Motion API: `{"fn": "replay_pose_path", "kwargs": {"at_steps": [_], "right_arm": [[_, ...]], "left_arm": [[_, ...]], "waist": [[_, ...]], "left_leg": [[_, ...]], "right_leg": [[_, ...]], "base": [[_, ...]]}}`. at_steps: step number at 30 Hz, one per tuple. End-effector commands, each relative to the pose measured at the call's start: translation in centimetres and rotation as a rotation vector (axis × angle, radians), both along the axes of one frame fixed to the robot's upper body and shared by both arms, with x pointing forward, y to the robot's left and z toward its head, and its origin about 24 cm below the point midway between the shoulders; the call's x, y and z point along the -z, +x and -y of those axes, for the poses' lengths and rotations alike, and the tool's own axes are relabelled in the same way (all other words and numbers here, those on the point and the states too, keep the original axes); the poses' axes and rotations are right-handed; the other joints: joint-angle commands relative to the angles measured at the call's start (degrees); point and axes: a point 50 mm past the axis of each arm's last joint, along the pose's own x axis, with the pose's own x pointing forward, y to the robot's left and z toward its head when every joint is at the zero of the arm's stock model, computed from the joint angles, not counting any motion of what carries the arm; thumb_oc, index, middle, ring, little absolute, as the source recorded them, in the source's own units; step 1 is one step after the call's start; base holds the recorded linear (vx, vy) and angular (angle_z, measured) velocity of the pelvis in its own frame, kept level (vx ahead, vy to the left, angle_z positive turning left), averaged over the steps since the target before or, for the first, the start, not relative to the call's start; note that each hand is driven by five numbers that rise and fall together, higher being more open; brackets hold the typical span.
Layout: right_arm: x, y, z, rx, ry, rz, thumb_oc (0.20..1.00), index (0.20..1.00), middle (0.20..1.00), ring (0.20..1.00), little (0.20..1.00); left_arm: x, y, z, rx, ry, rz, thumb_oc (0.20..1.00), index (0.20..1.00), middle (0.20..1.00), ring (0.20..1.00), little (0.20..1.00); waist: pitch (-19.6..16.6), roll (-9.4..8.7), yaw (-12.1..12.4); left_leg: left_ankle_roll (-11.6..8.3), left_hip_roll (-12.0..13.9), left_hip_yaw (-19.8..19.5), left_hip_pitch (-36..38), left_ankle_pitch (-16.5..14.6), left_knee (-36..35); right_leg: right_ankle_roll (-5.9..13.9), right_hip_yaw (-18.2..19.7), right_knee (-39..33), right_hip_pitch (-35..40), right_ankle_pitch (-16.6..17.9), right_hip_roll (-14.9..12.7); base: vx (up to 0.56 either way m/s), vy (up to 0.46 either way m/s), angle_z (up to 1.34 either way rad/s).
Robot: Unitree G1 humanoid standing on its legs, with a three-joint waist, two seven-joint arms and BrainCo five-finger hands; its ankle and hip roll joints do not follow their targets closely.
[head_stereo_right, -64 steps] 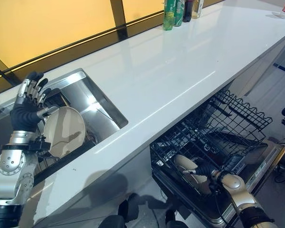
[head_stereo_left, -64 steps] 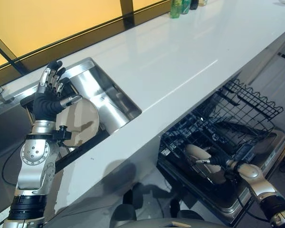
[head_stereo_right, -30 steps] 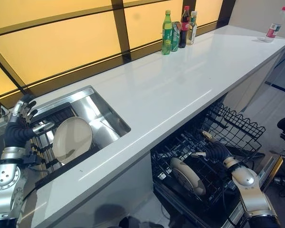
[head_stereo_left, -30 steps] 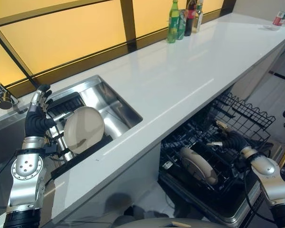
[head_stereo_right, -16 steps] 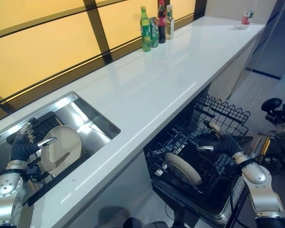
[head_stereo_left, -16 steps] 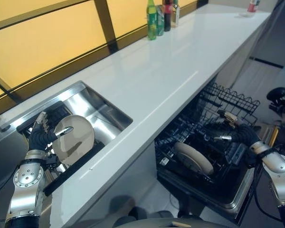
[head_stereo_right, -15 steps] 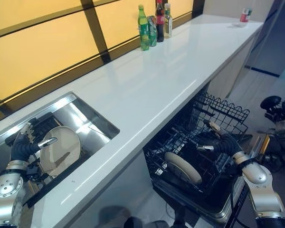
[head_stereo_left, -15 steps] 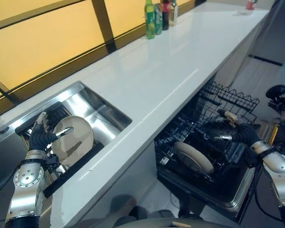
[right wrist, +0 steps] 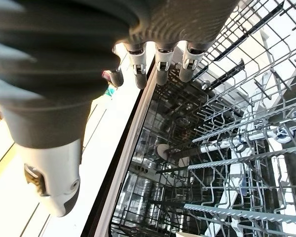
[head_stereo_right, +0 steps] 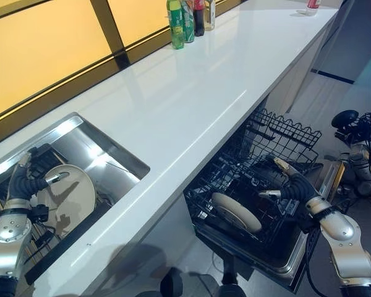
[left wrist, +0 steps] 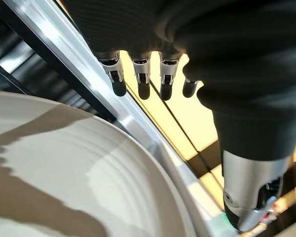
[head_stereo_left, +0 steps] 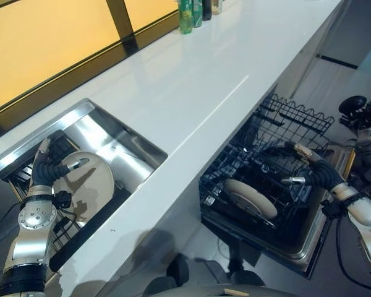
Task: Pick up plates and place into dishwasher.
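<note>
1. Both hands have shifted since the earlier frames: the right hand point(head_stereo_right: 292, 184) has drawn up and back from the round cream plate point(head_stereo_right: 235, 212) it was beside in the dishwasher, and the left hand point(head_stereo_left: 46, 168) has sunk toward the sink; the camera has swung too, so the counter sits differently in view.
2. Nearest, the black wire dishwasher rack point(head_stereo_right: 278, 145) stands pulled out below the counter edge, with that one cream plate propped on edge among its tines. By this evidence one plate is loaded.
3. Just above the rack, the right hand hovers apart from the plate, fingers straight and thumb spread, holding nothing.
4. Farther back, a second round beige plate point(head_stereo_left: 82, 185) leans in the stainless steel sink point(head_stereo_left: 131, 151), waiting to be moved. The left hand is at its upper rim, fingers extended behind it and thumb across the front, not yet closed on it.
5. Farthest, green and dark bottles point(head_stereo_right: 187, 17) stand on the long white countertop point(head_stereo_right: 191, 93) against the amber window.
6. Wrist views add detail: the left one shows the sink plate's ridged rim point(left wrist: 113, 163) with clear space between it and the fingertips point(left wrist: 144, 89); the right one looks through the empty grey tines point(right wrist: 227, 163).
</note>
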Motion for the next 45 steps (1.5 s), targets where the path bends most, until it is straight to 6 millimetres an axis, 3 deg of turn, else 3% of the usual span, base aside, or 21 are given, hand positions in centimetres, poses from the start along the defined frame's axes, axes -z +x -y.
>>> {"fn": "replay_pose_path", "kwargs": {"at_steps": [1,5,13,20,25,31,37,40,45], "right_arm": [[-3.2,0.8,-1.3,-0.077,0.007,0.155,1.0,1.0,1.0,1.0,1.0],[-3.1,0.6,-1.3,-0.072,0.011,0.159,1.0,1.0,1.0,1.0,1.0],[-3.5,0.9,-1.4,-0.058,0.023,0.192,1.0,1.0,1.0,1.0,1.0],[-4.2,1.5,-1.8,-0.059,0.027,0.227,1.0,1.0,1.0,1.0,1.0],[-5.0,2.0,-1.7,-0.066,0.009,0.241,1.0,1.0,1.0,1.0,1.0],[-5.7,2.1,-1.4,-0.072,-0.009,0.263,1.0,1.0,1.0,1.0,1.0],[-6.4,2.0,-1.4,-0.11,-0.018,0.272,1.0,1.0,1.0,1.0,1.0],[-6.8,2.1,-1.5,-0.124,-0.032,0.275,1.0,1.0,1.0,1.0,1.0],[-7.2,2.3,-1.4,-0.133,-0.043,0.269,1.0,1.0,1.0,1.0,1.0]], "left_arm": [[-3.0,0.5,-2.2,-0.072,0.224,-0.012,1.0,1.0,1.0,1.0,1.0],[-3.4,0.3,-3.6,-0.119,0.28,-0.061,1.0,1.0,1.0,1.0,1.0],[-5.3,1.1,-3.9,-0.076,0.401,-0.086,1.0,1.0,1.0,1.0,1.0],[-5.8,3.3,-2.3,0.171,0.382,-0.25,1.0,1.0,1.0,1.0,1.0],[-5.7,4.5,-3.0,0.184,0.334,-0.371,1.0,1.0,1.0,1.0,1.0],[-4.6,5.0,-4.1,0.169,0.296,-0.55,1.0,1.0,1.0,1.0,1.0],[-3.8,4.7,-5.3,0.133,0.42,-0.719,1.0,1.0,1.0,1.0,1.0],[-2.0,4.2,-5.3,0.187,0.353,-0.887,1.0,1.0,1.0,1.0,1.0],[0.7,3.8,-3.5,0.371,0.175,-1.038,1.0,1.0,1.0,1.0,1.0]], "waist": [[-2.08,-2.68,-0.33],[-1.47,-3.26,-0.28],[0.55,-4.6,0.18],[2.58,-5.0,-0.22],[3.34,-4.76,-1.38],[4.27,-4.38,-2.88],[3.73,-4.03,-3.97],[3.55,-3.59,-4.43],[2.94,-2.66,-4.5]], "left_leg": [[3.2,-3.61,-2.02,-5.89,-3.15,8.72],[3.74,-4.13,-1.58,-6.59,-3.66,9.68],[4.56,-4.69,-1.35,-9.27,-4.72,12.35],[5.23,-4.73,-0.88,-11.89,-4.9,14.22],[5.56,-4.73,0.2,-12.66,-5.16,14.73],[5.75,-5.13,1.43,-13.6,-5.29,15.27],[5.73,-5.33,2.29,-13.47,-5.56,14.72],[5.65,-5.46,2.64,-12.83,-5.56,14.19],[5.55,-5.87,2.72,-11.29,-5.66,13.0]], "right_leg": [[3.7,-0.13,7.73,-6.51,1.66,-3.31],[4.28,0.49,8.25,-7.24,2.04,-3.79],[4.85,1.49,8.61,-8.92,3.19,-4.16],[5.11,2.3,8.96,-10.99,4.7,-4.13],[4.86,3.33,9.3,-12.13,5.24,-3.95],[4.4,4.1,9.42,-13.37,6.08,-4.03],[4.11,4.74,9.01,-13.72,6.19,-3.99],[3.94,4.87,9.03,-13.61,6.0,-3.82],[3.94,4.51,8.56,-12.81,5.7,-4.01]], "base": [[0.05,0.085,-0.09],[0.04,0.073,-0.06],[0.0,0.02,-0.02],[-0.05,0.02,-0.05],[-0.04,0.071,-0.05],[-0.06,0.077,-0.04],[-0.03,0.063,-0.08],[-0.01,0.063,0.0],[0.01,0.04,-0.01]]}}
